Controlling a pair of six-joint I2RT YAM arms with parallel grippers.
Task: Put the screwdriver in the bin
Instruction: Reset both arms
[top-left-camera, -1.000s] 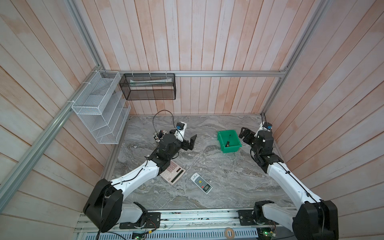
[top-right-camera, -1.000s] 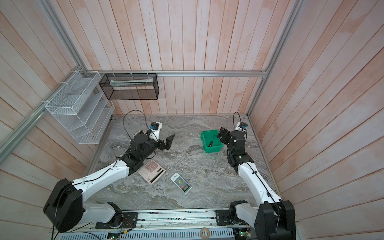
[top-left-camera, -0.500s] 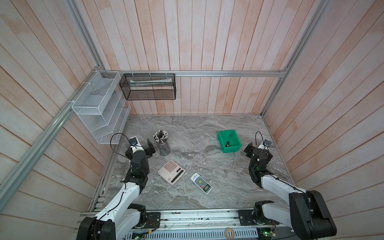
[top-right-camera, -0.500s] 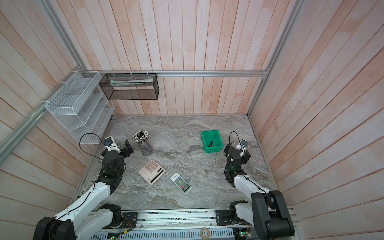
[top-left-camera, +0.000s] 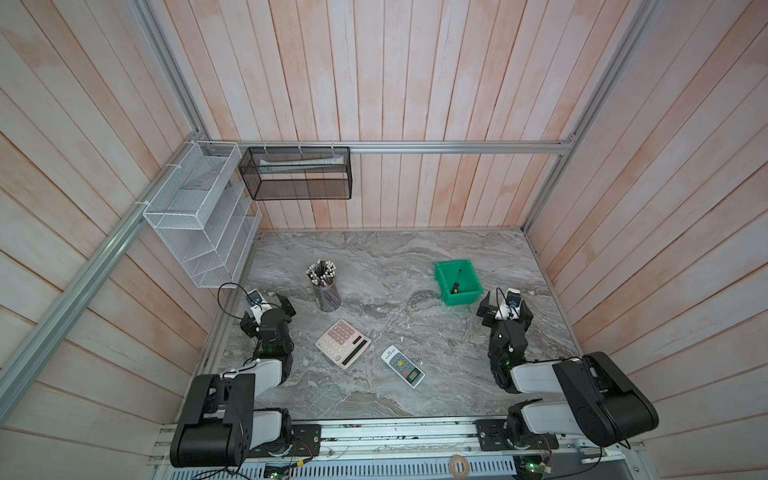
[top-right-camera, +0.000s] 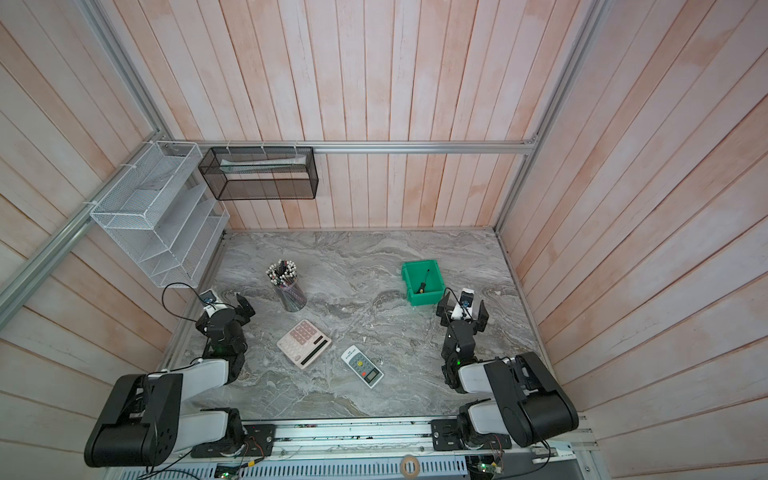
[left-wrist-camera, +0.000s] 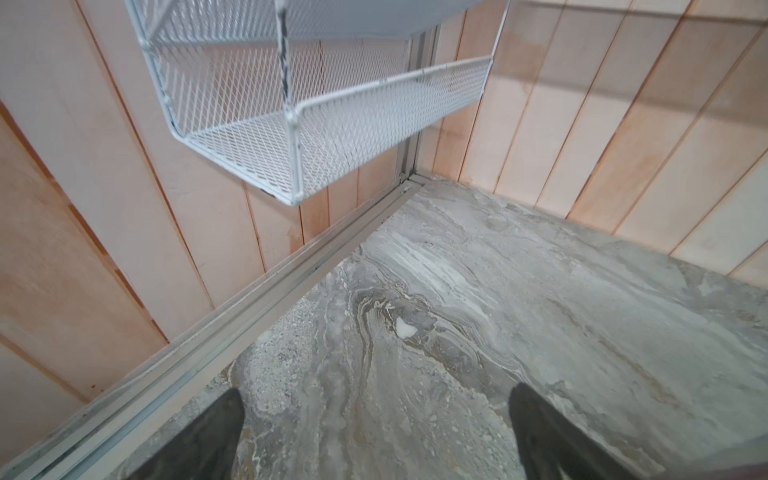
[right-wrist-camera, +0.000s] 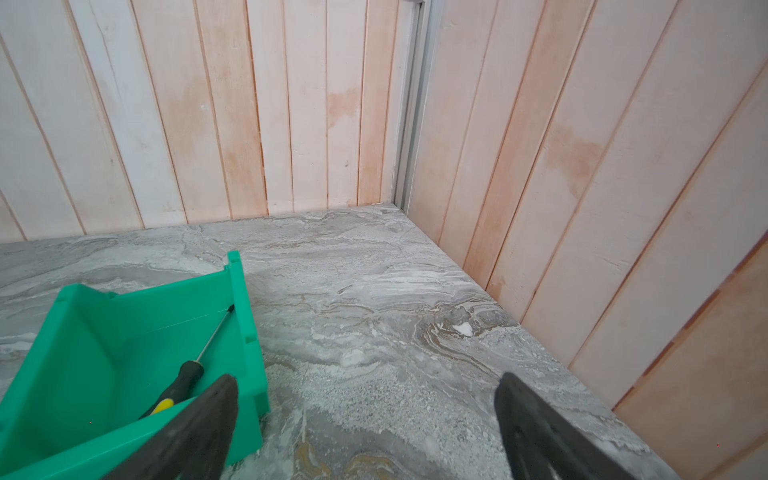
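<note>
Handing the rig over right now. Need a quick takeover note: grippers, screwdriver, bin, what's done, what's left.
Left gripper: open, empty, over bare tabletop below the white wire rack.
Right gripper: open, empty, close beside the bin.
Screwdriver: lying inside the bin, nothing holding it.
Done: screwdriver is in the bin.
Left: nothing apparent; the task looks complete.

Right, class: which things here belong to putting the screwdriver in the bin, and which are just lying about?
Job: screwdriver, already lying inside the green bin.
Lying about: cup of pencils, calculator, remote control, white wire rack, black mesh basket.
</note>
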